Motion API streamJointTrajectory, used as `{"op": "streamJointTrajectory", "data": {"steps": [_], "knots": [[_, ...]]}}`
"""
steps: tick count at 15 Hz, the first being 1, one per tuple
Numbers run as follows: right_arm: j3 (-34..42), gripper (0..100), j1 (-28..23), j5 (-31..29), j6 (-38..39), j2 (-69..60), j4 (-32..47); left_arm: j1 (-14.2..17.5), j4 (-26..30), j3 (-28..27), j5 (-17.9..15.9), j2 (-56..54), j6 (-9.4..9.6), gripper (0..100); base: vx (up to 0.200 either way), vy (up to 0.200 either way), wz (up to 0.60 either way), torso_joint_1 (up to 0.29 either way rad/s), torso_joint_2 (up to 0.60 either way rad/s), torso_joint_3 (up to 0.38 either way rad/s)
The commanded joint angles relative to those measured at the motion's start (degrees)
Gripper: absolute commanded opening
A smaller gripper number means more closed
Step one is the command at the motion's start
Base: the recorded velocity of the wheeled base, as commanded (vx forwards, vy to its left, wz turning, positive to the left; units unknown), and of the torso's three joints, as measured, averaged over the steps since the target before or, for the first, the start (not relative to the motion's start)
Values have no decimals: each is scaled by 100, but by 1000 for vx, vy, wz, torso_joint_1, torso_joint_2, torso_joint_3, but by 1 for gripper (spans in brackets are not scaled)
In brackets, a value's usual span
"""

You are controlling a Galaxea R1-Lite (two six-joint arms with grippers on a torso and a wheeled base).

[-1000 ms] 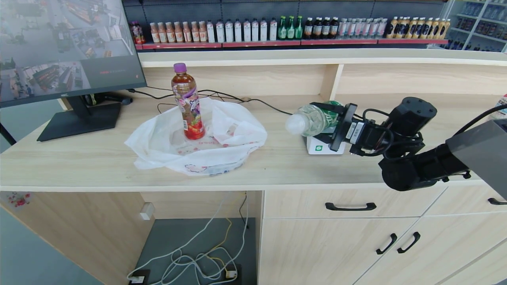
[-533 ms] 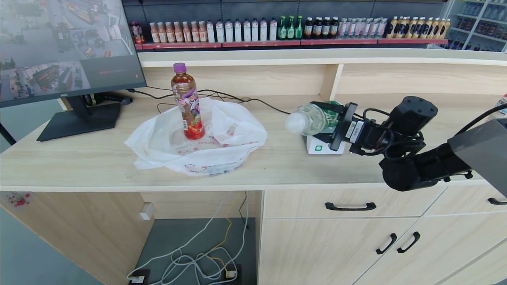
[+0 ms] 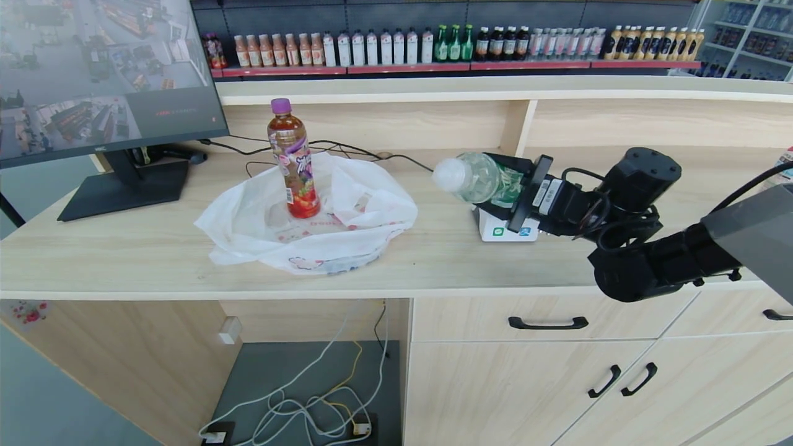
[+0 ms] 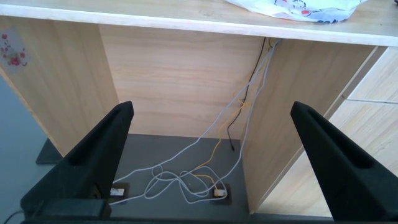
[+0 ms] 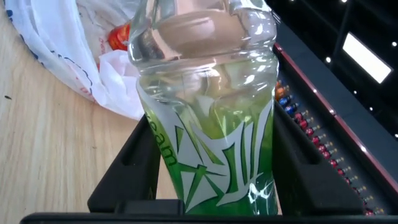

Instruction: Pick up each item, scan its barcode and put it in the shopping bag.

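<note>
Pointing toward shopping bag, near-horizontal bottle in right end effector.

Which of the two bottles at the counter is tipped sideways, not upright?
The clear green-labelled bottle, held sideways in the right gripper; the purple-capped bottle stands upright in the shopping bag.

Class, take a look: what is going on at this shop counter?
The right gripper holds a clear green-labelled bottle on its side above the white scanner on the counter. A red drink bottle stands upright in the open shopping bag. The left gripper hangs open below the counter edge.
</note>
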Motion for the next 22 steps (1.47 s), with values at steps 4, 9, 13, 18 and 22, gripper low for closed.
{"op": "streamJointTrajectory", "data": {"steps": [4, 9, 13, 18, 22], "knots": [[-48, 0, -30, -514, 708, -350, 1, 0, 0, 0, 0, -2, -2, 100, 0, 0, 0, 0, 0, 0], [110, 0, 304, -2263, 2492, -824, -69, 0, 0, 0, 0, -2, -2, 100, 0, 0, 0, 0, 0, 0], [611, 0, 295, -3467, 4048, -1237, -175, 0, 0, 0, 0, -2, -2, 100, 0, 0, 0, 0, 0, 0], [1252, 0, 295, -4249, 4918, -1905, -69, 0, 0, 0, 0, -2, -2, 100, 0, 0, 0, 0, 0, 0], [1323, 0, 198, -4328, 5542, -2002, -368, 0, 0, 0, 0, -2, -2, 100, 0, 0, 0, 0, 0, 0]]}}
